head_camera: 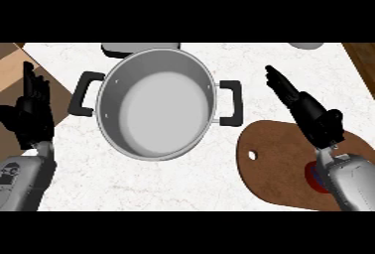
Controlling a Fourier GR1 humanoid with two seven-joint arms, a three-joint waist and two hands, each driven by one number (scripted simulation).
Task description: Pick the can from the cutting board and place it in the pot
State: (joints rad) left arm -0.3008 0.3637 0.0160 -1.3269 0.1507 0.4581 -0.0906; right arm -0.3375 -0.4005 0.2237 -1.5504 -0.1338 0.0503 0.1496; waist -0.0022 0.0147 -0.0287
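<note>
A steel pot (157, 101) with two black handles stands in the middle of the white counter, nothing inside it. A brown cutting board (275, 161) with a hole lies at the lower right. Only a red and blue sliver of the can (313, 177) shows on the board, the rest hidden under my right forearm. My right hand (307, 111) hovers over the board's far edge, fingers straight and pointing up-left, open and holding nothing. At the left edge my left hand (31, 111) rests open, fingers up.
A grey object (121, 48) sits just behind the pot at the top. A pale round thing (306, 45) peeks in at the top right. Brown wood (13, 62) borders the counter at the left and far right.
</note>
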